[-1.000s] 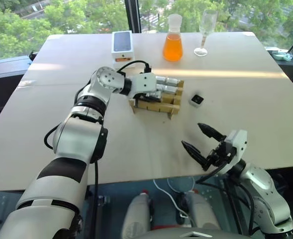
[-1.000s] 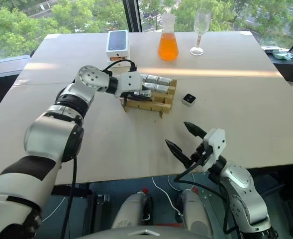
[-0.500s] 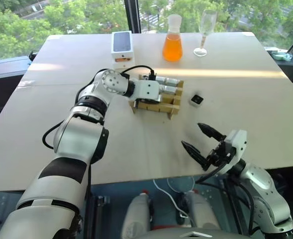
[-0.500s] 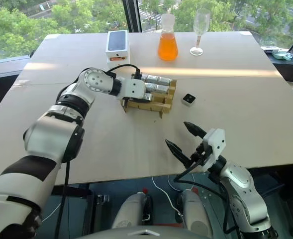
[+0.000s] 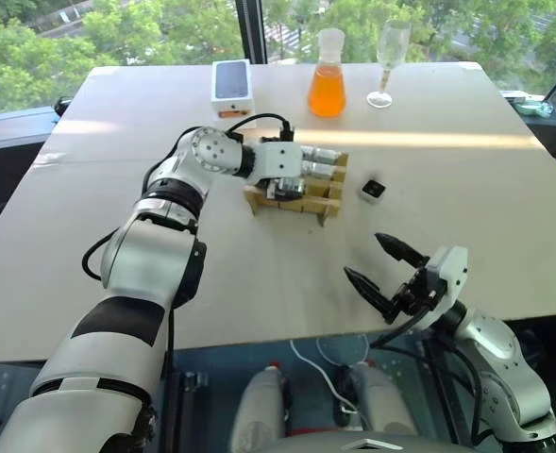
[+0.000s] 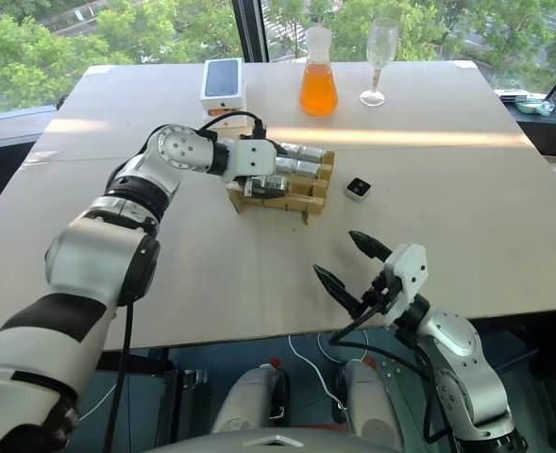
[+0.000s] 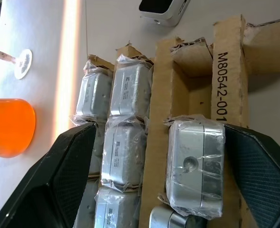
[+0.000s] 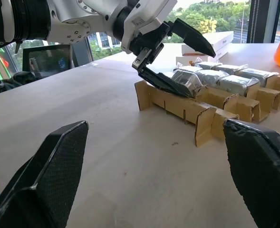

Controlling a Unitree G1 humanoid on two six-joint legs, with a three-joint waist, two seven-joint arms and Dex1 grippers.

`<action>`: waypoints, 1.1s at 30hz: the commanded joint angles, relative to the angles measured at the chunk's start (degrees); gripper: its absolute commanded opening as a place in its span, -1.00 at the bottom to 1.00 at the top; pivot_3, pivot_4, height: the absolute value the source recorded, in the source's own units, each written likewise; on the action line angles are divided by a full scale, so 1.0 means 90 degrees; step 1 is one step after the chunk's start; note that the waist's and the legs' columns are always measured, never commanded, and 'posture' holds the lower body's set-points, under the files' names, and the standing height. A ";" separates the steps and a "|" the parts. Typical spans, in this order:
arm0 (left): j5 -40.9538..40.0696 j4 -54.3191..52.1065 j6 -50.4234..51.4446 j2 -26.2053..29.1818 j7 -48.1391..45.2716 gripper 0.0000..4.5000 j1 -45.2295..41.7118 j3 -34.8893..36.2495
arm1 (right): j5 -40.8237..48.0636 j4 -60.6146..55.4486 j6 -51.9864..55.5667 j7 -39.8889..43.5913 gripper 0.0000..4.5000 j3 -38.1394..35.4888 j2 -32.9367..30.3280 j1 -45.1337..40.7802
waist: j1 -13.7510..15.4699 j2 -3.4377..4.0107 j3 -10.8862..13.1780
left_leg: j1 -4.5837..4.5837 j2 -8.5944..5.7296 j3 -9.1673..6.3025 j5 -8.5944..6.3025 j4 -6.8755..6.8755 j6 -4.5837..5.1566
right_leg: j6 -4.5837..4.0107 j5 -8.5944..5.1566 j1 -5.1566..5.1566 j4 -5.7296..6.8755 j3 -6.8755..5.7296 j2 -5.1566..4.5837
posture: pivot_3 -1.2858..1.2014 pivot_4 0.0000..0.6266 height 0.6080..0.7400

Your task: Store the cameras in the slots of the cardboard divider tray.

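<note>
From the head views, the left gripper hangs spread wide over the tan cardboard divider tray, apparently having let a camera go; one loose black-faced silver camera waits beside it. The left wrist view shows a plastic-wrapped silver-grey camera seated in a slot. In the right wrist view, the idle right gripper gapes, empty.

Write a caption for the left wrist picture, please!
Open left gripper straddles a wrapped camera sitting in the cardboard divider tray.
</note>
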 commanded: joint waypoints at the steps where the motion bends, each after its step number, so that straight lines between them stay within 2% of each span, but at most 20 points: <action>1: -0.0136 -0.0085 -0.0244 0.0351 0.0215 0.98 -0.0372 0.0200 | 0.0051 -0.0119 -0.0052 0.0068 1.00 -0.0091 -0.0010 -0.0111 | -0.0008 0.0000 0.0000 | 0.0000 0.0001 0.0000 0.0000 0.0000 0.0000 | -0.0010 0.0006 -0.0001 0.0000 0.0001 0.0002 | 0.03 -0.52 1.00; 6: -0.0982 -0.0156 -0.0486 0.0661 -0.0632 0.98 -0.0326 0.0920 | 0.0084 0.0005 0.0013 0.0155 1.00 -0.0058 -0.0018 -0.0321 | 0.0001 0.0000 0.0000 | 0.0001 0.0003 0.0002 0.0000 0.0000 -0.0001 | -0.0012 0.0007 0.0000 0.0001 0.0000 0.0002 | 0.03 -0.52 1.00; 10: -0.2194 -0.0385 -0.0684 0.0884 -0.2354 0.98 0.0133 0.1757 | 0.0122 0.0131 0.0106 0.0321 1.00 -0.0084 -0.0113 -0.0438 | -0.0009 0.0001 -0.0001 | 0.0000 0.0004 0.0005 0.0001 0.0004 -0.0002 | -0.0014 0.0008 0.0000 0.0001 0.0000 0.0002 | 0.03 -0.52 1.00; 12: -0.2698 -0.0548 -0.0584 0.0985 -0.2845 0.98 0.0428 0.2108 | 0.0159 0.0192 0.0157 0.0408 1.00 -0.0085 -0.0140 -0.0525 | -0.0022 0.0001 -0.0001 | 0.0006 0.0005 0.0012 0.0001 0.0004 -0.0002 | -0.0014 0.0008 0.0000 0.0004 0.0001 0.0002 | 0.03 -0.52 1.00; 15: -0.3402 -0.0903 -0.0106 0.1130 -0.3084 0.98 0.1018 0.2604 | 0.0170 0.0313 0.0169 0.0560 1.00 -0.0086 -0.0176 -0.0690 | -0.0032 0.0001 -0.0001 | 0.0007 0.0005 0.0009 0.0002 0.0007 -0.0003 | -0.0014 0.0008 0.0001 0.0008 0.0003 0.0002 | 0.03 -0.52 1.00; 18: -0.4330 -0.1749 0.1120 0.1207 -0.2618 0.98 0.1867 0.3310 | 0.0266 0.0402 0.0256 0.0689 1.00 -0.0149 -0.0215 -0.0829 | -0.0056 0.0001 -0.0002 | 0.0007 0.0016 0.0004 0.0002 0.0012 -0.0003 | -0.0015 0.0009 0.0001 0.0016 0.0005 0.0002 | 0.03 -0.52 1.00; 22: -0.5586 -0.5870 0.3808 0.1058 -0.1413 0.98 0.5219 0.3896 | 0.0279 0.0723 0.0338 0.1002 1.00 -0.0253 -0.0442 -0.1065 | -0.0231 0.0010 -0.0020 | 0.0027 0.0022 0.0013 0.0001 0.0004 -0.0003 | -0.0015 0.0009 0.0007 0.0029 0.0032 -0.0025 | 0.03 -0.52 1.00; 24: -0.6217 -0.8222 0.4804 0.0550 -0.0231 0.98 0.7148 0.4202 | 0.0082 0.1137 0.0367 0.0961 1.00 -0.0352 -0.0554 -0.1362 | -0.0267 0.0005 -0.0023 | 0.0027 0.0021 0.0016 0.0001 -0.0005 -0.0003 | -0.0015 0.0009 0.0004 0.0029 0.0031 -0.0056 | 0.03 -0.52 1.00; 26: -0.6528 -0.9950 0.5453 0.0157 0.0683 0.98 0.8553 0.4313 | -0.0195 0.1681 0.0460 0.0706 1.00 -0.0486 -0.0608 -0.1777 | -0.0255 -0.0013 -0.0029 | 0.0026 0.0017 0.0016 -0.0001 -0.0005 -0.0001 | -0.0014 0.0010 0.0005 0.0024 0.0033 -0.0071 | 0.03 -0.52 1.00; 29: -0.7074 -1.1524 0.6327 -0.0160 0.1785 0.98 0.9548 0.4351 | -0.0468 0.2461 0.0541 0.0588 1.00 -0.0569 -0.0661 -0.2428 | -0.0055 -0.0039 -0.0038 | 0.0025 0.0010 -0.0001 -0.0002 -0.0001 0.0002 | -0.0014 0.0010 0.0012 0.0026 0.0007 -0.0076 | 0.03 -0.52 1.00; 31: -0.7211 -1.2265 0.6649 -0.0059 0.2069 0.98 0.9906 0.4248 | -0.0623 0.3142 0.0444 0.0867 1.00 -0.0537 -0.0782 -0.2989 | 0.0071 -0.0023 -0.0037 | 0.0049 0.0009 -0.0010 -0.0008 0.0001 0.0019 | -0.0013 0.0007 0.0035 0.0029 -0.0003 -0.0074 | 0.03 -0.52 1.00; 33: -0.7122 -1.2930 0.6870 0.0245 0.2135 0.98 1.0213 0.4094 | -0.0853 0.4106 0.0447 0.1096 1.00 -0.0469 -0.0897 -0.3783 | 0.0056 -0.0009 -0.0039 | 0.0119 0.0011 -0.0016 -0.0009 0.0000 0.0018 | -0.0028 -0.0007 0.0102 0.0027 -0.0012 -0.0067 | 0.03 -0.52 1.00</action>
